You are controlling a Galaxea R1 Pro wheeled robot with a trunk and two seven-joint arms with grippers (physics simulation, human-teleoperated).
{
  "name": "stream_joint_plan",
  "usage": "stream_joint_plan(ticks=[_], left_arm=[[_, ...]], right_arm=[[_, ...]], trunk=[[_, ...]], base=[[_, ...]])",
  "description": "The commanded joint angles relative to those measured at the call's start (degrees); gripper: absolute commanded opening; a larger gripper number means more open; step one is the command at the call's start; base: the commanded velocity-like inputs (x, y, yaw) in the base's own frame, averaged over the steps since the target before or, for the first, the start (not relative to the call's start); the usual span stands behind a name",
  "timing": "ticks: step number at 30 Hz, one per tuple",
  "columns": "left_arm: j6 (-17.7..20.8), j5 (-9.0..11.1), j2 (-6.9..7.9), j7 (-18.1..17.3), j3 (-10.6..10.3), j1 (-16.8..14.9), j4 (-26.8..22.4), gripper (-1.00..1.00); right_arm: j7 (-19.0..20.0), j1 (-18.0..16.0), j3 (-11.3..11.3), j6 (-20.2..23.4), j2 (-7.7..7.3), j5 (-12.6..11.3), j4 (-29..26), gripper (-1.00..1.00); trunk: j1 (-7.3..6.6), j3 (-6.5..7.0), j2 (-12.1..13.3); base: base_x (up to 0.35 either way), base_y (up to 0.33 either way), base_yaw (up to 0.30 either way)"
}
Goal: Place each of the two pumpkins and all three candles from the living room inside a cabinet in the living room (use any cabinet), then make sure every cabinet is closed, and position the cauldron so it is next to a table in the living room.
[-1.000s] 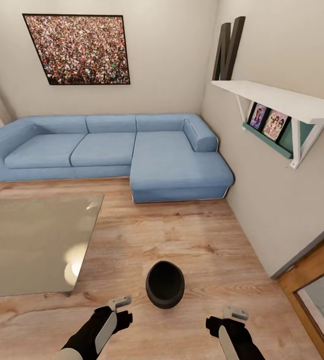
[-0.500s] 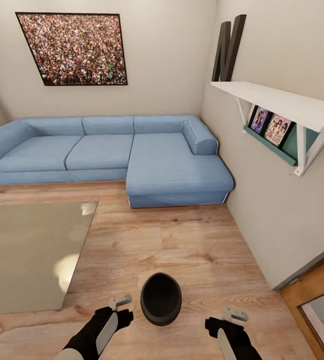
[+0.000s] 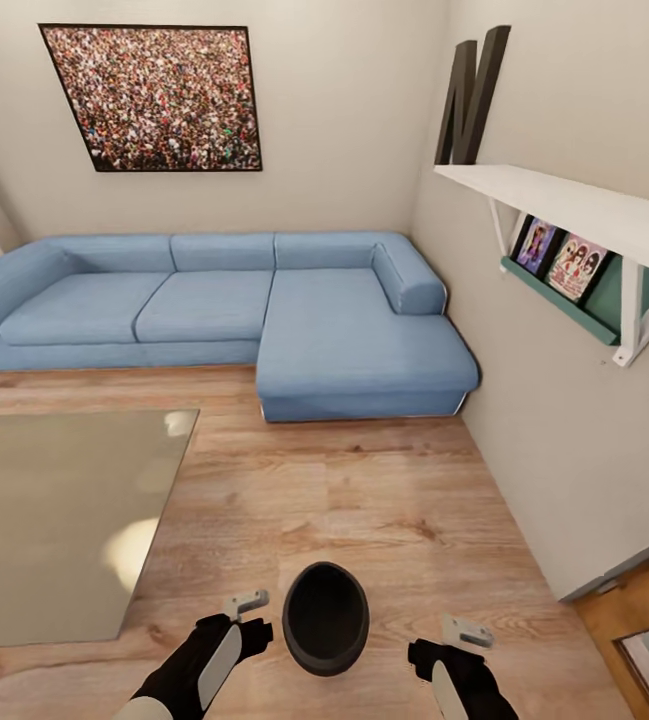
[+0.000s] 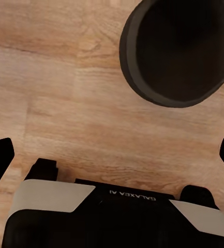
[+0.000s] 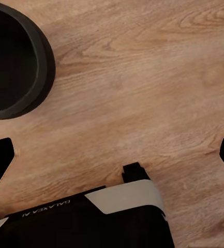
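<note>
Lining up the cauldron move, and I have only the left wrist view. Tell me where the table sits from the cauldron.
Observer: In the head view the table lies to the robot's left of the cauldron, with a strip of bare floor between them.
Operator: Report the right gripper.
Observer: The right gripper is on the cauldron's other side, its fingers spread wide and apart from the pot.
Operator: Say what stands ahead.
Observer: A blue sofa against the far wall, beyond the cauldron.
</note>
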Motion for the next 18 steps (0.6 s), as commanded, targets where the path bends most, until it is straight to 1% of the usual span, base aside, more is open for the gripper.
stream_joint_plan(ticks=[1, 7, 11, 15, 16, 18], left_arm=[[0.2, 0.6, 0.04, 0.5, -0.4, 0.0, -0.1, 1.00], [0.2, 0.6, 0.04, 0.5, -0.4, 0.0, -0.1, 1.00], [0.2, 0.6, 0.04, 0.5, -0.5, 0.0, -0.1, 1.00], [0.1, 0.6, 0.01, 0.5, -0.5, 0.0, -0.1, 1.00], [0.1, 0.6, -0.01, 0.5, -0.5, 0.0, -0.1, 1.00], [0.1, 0.6, -0.41, 0.4, -0.6, 0.0, -0.1, 1.00]], right_arm=[[-0.5, 0.0, 0.1, -0.2, 0.03, -0.5, 0.1, 1.00], [-0.5, 0.0, 0.1, -0.9, 0.07, -0.5, 2.0, 1.00], [-0.5, 0.0, 0.1, -1.0, 0.08, -0.5, 2.1, 1.00], [-0.3, 0.0, 0.1, -1.0, 0.18, -0.5, 2.2, 1.00], [-0.3, 0.0, 0.2, -1.0, 0.36, -0.6, 2.2, 1.00], [-0.2, 0.0, 1.0, -1.0, 1.40, -0.6, 2.5, 1.00]], trunk=[[0.03, -0.06, -0.1], [0.03, -0.06, -0.1], [0.03, -0.08, -0.1], [0.03, -0.18, -0.1], [0.03, -0.21, -0.1], [0.03, -0.24, -0.1]], base=[[0.229, -0.015, 0.191], [0.254, -0.010, 0.202], [0.262, -0.084, 0.214], [0.228, 0.053, 0.254], [0.097, 0.018, 0.238], [0.041, 0.008, 0.109]])
